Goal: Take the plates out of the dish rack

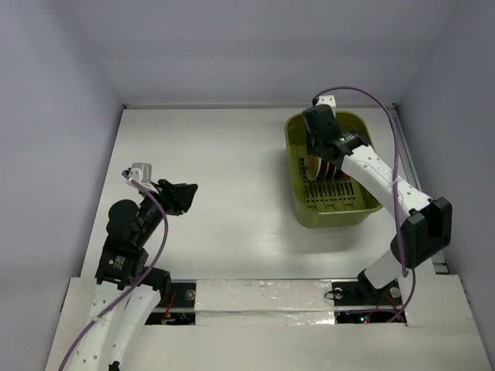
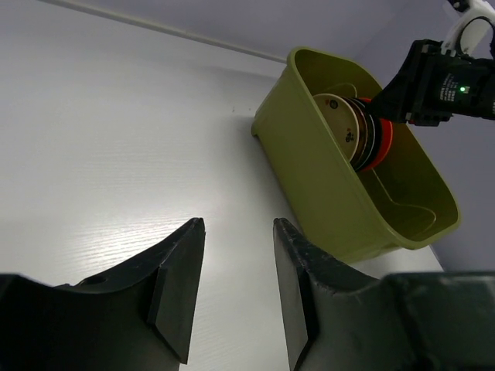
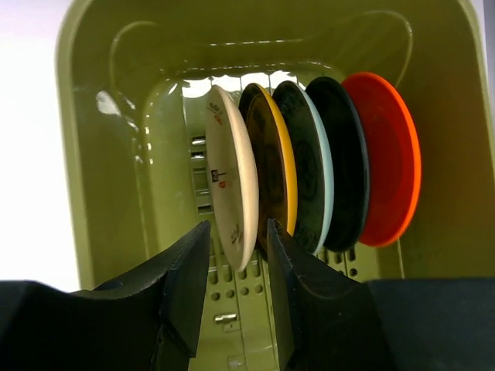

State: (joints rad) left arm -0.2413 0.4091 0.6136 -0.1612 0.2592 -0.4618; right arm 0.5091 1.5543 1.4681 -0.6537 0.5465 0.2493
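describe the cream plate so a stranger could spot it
Look in the olive-green dish rack on the right side of the table, where five plates stand on edge in a row. The cream plate is at one end, farthest from the orange-red plate, and is the only pale one.

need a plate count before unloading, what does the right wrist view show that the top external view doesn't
Only right wrist: five plates on edge, told apart, cream plate left to orange-red plate right, right gripper open before the cream one. Only top external: left gripper over the table, apart from the dish rack. Both: that rack holding plates.
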